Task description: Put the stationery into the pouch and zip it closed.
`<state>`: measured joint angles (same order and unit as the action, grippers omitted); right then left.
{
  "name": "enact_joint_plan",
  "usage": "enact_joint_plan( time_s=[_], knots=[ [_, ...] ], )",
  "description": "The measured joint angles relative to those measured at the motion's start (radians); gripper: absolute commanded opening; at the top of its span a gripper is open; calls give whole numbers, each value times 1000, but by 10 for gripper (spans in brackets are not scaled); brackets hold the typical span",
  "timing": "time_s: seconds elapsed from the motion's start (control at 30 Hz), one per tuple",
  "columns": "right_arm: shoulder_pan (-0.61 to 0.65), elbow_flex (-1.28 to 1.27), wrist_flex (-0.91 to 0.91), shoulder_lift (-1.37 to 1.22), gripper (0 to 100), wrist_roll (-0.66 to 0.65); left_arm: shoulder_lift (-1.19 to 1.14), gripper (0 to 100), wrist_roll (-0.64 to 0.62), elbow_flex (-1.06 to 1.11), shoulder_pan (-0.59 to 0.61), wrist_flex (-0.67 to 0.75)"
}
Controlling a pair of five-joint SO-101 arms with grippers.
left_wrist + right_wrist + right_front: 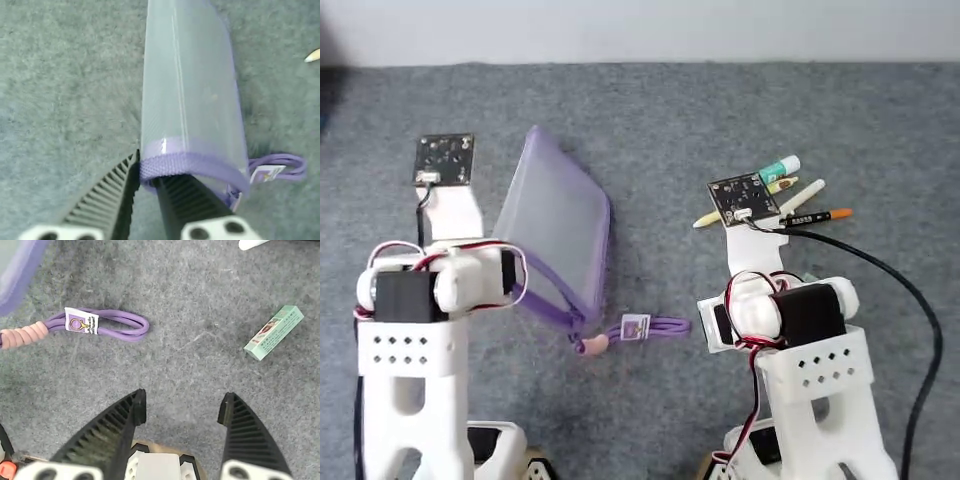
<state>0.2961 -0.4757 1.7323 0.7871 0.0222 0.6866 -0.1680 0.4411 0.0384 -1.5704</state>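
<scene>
A translucent purple pouch (pixel 555 225) lies tilted on the grey carpet, one side raised. My left gripper (pixel 149 176) is shut on its woven purple rim (pixel 190 162). The pouch's purple strap (pixel 655 326) and a pink zipper pull (pixel 22 335) trail toward the right arm. My right gripper (pixel 182 410) hangs open above bare carpet, between the strap (pixel 112 322) and a small green box (pixel 274 332). Several pens (pixel 805 200) and a yellow pencil (pixel 705 218) lie in a cluster beyond the right arm's wrist.
Grey carpet (pixel 660 130) covers the whole table. A black cable (pixel 910 300) runs from the right arm past the pens to the table's right side. A pencil tip (pixel 312 55) shows at the edge of the left wrist view.
</scene>
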Motion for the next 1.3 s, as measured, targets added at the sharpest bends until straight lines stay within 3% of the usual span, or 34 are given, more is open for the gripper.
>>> enact_joint_plan(
  time_s=[0.4, 0.6, 0.8, 1.03, 1.13, 1.3],
  knots=[
    [0, 0, 0, 0, 247, 34, -439, 12, -201, -339, -46, -133],
    [0, 0, 0, 0, 247, 38, -626, 12, -210, -555, -48, -157],
    [0, 0, 0, 0, 247, 40, -638, 15, -203, -674, -66, -164],
    [0, 0, 0, 0, 247, 40, -652, 17, -110, -710, -86, -144],
    [0, 0, 0, 0, 247, 40, -652, 64, -74, -710, -91, -97],
    [0, 0, 0, 0, 247, 40, -652, 228, -28, -710, -94, -2]
  ],
)
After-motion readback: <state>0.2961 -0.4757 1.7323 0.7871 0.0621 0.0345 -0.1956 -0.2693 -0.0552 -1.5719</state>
